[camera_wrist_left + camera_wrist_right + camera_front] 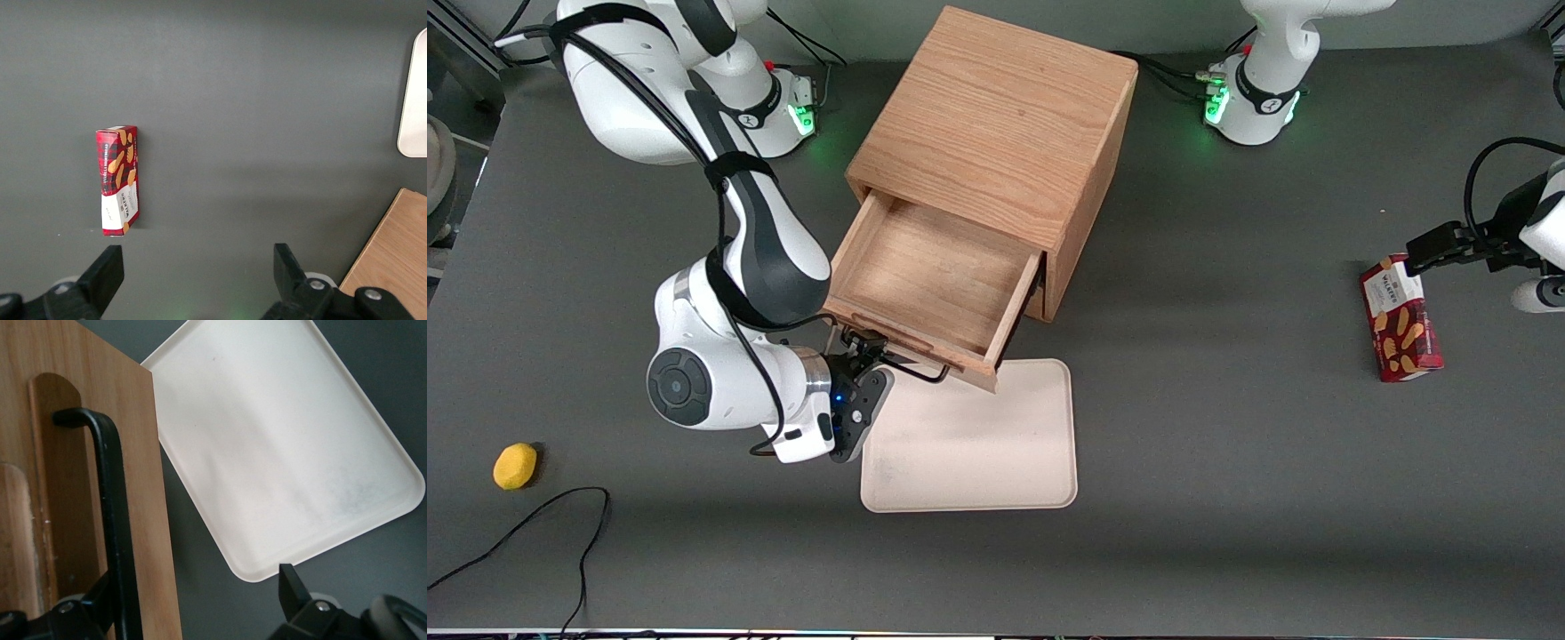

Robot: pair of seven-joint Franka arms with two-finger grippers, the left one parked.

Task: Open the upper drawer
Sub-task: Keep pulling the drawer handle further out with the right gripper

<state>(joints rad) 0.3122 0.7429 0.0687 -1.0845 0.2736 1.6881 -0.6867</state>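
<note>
Upper drawer (934,284) of the oak cabinet (996,133) stands pulled well out of its opening, its bare wooden floor showing and its front panel overhanging the edge of the cream tray (969,444). By that look the pull is done or nearly done, so the step in hand seems to be the end of the draw or the letting go.

Going near to far from the front camera: a yellow ball-like object (515,466) lies toward the working arm's end of the table, beside a loose black cable (525,533). Next comes the tray, flat on the dark table (1227,498). Just above its nearer-to-cabinet corner hangs the gripper (869,348), right at the drawer's black bar handle (113,520). A red biscuit box (1400,320) lies toward the parked arm's end.

In the right wrist view the fingers stand apart: one finger (100,603) sits against the handle bar by the drawer front, the other (290,587) is well clear of it over the tray's edge. So the handle lies between open fingers, not pinched.

The forearm reaches down beside the drawer, wrist bent so the hand points nearly straight down at the handle. The next move, I judge, calls only for backing straight off the bar without nudging the drawer shut.
</note>
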